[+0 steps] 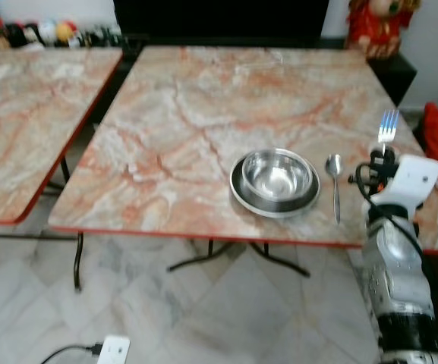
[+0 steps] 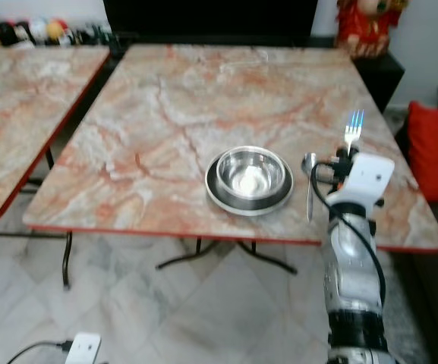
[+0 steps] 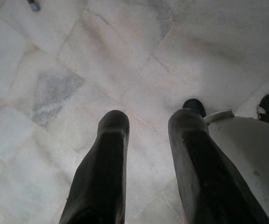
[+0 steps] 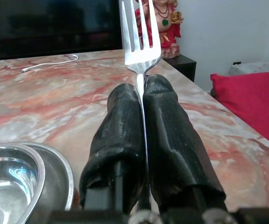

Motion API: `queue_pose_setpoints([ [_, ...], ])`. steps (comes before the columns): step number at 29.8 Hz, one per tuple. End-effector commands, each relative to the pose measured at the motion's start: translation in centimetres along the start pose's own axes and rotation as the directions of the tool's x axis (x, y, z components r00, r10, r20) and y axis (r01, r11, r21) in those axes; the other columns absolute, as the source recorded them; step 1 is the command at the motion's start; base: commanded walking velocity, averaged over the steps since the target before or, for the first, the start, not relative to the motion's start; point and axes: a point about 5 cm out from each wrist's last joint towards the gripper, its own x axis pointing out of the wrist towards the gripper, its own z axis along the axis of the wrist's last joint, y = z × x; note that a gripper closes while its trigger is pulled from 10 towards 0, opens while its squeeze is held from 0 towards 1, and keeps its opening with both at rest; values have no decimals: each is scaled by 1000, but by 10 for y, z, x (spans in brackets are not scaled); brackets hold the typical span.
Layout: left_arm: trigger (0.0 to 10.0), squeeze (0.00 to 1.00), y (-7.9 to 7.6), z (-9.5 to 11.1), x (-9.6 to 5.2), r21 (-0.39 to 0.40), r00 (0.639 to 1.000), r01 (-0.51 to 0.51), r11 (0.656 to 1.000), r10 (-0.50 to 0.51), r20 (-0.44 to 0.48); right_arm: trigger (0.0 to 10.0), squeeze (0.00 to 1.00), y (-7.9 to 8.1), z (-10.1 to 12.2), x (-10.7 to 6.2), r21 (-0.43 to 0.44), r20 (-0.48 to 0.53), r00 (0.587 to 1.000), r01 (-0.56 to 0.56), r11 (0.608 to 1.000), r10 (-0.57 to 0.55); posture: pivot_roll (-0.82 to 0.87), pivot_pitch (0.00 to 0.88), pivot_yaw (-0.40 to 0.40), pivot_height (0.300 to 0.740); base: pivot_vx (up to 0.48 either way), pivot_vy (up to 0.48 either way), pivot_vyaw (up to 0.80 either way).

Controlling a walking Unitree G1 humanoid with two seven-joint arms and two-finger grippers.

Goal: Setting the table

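Fork (image 4: 141, 37) clamped by its handle in the right gripper (image 4: 142, 93), black fingers pressed fully together on the thin steel with no gap showing. Lies about level, tines pointing away from the robot, long axis near horizontal and running straight out of the fingertips. Hangs above the right part of the marble-patterned table (image 1: 203, 98), just to the right of the spoon (image 1: 334, 186) and a little above the tabletop, touching nothing else.

Spoon flat on the table, bowl end away from the robot and handle toward it, just beside the right rim of the steel plate (image 1: 237, 193). Steel bowl (image 1: 278, 174) sitting inside that plate.

Left gripper (image 3: 146, 126) hanging idle over the tiled floor (image 3: 55, 70), fingers parted and holding nothing.

Probably turns on one thing: fork axis about level, spoon axis flat and pointing away from the robot. Calls for keeping the fork about level and parallel with the spoon, then lowering and letting go. Bare table on both sides of the setting; right-hand strip beyond the spoon far closer to this arm than the left side of the plate.
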Motion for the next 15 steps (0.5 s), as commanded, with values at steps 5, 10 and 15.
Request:
queue_pose_setpoints([
  [5,10000,0,6,-3,-1,-3,1000,-15,1000,15,-13,10000,0,5,1,1,20,3,1000,-7,1000,7,-91,92,30,740,243,0,0],
  [10,10000,0,5,-3,-1,-8,1000,-15,1000,15,-8,10000,0,6,2,1,27,12,1000,-3,1000,3,-87,91,31,740,362,0,0],
  [15,10000,0,5,-5,-2,-9,1000,-15,1000,15,-7,10000,0,6,2,2,29,13,1000,2,1000,-2,-86,90,30,740,370,0,0],
])
